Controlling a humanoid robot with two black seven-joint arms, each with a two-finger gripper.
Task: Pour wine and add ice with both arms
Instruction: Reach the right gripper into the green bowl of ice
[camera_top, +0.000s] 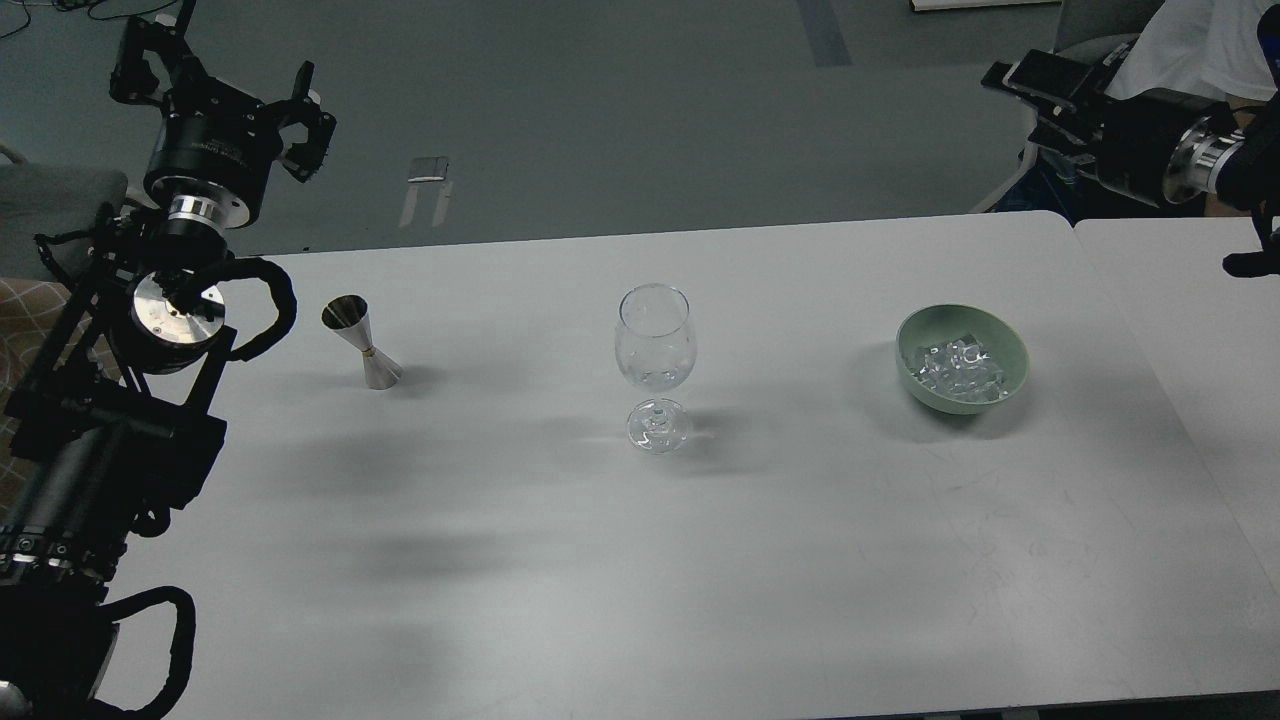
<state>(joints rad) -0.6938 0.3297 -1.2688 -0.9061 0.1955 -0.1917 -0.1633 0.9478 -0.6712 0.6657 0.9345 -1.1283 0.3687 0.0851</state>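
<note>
A clear wine glass (655, 340) stands upright at the middle of the white table (520, 560), with a little clear content at the bottom of its bowl. A silver jigger (362, 343) stands to its left. A pale green bowl (1010, 352) to its right holds several clear ice cubes (958, 366). My left gripper (218, 80) is raised beyond the table's far left edge, above and behind the jigger, its claws spread and empty. My right gripper (1030, 82) hangs beyond the far right corner, pointing left and seen side-on, so its fingers cannot be told apart.
A second white table (1180, 330) adjoins on the right. A grey chair (50, 205) stands at the far left. A person in white (1190, 45) sits at the top right behind my right arm. A small metal piece (428, 172) lies on the floor.
</note>
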